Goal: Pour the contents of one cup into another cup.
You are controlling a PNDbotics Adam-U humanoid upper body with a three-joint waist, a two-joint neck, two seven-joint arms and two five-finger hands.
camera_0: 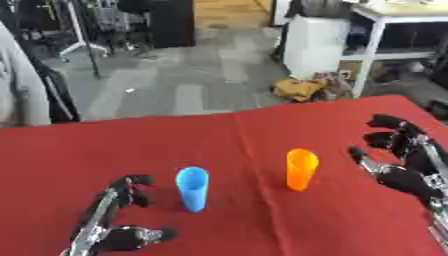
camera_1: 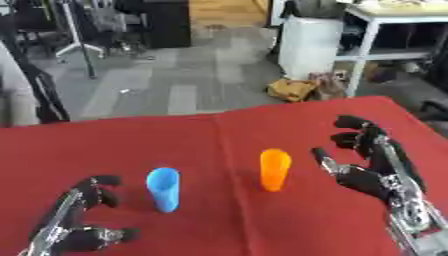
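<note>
The robot's right hand (camera_1: 376, 172) is hanging over the right side of the table, palm turned toward the middle, its fingers spread and only lightly bent with the thumb reaching out toward the orange cup (camera_0: 301, 169); it is holding nothing and is staying clear of that cup, just beside it. The left hand (camera_0: 114, 222) is lying low at the lower left, its forearm running up from the bottom edge, fingers loosely bent at the tips and apart from the thumb, closing on nothing (it is sitting near the blue cup (camera_0: 192, 188) without touching it). Both cups are standing upright on the red tablecloth (camera_0: 262, 230), the blue one left of centre, the orange one to its right and slightly farther back, with a clear gap between them; what either cup is holding cannot be made out. The cloth is covering the whole table up to its far edge. Beyond it a grey floor is stretching away, with a white cabinet (camera_0: 313, 45) and a white-framed bench (camera_0: 385, 30) at the upper right, a yellowish bundle (camera_0: 299, 89) on the floor beside them, and dark stands at the upper left.
</note>
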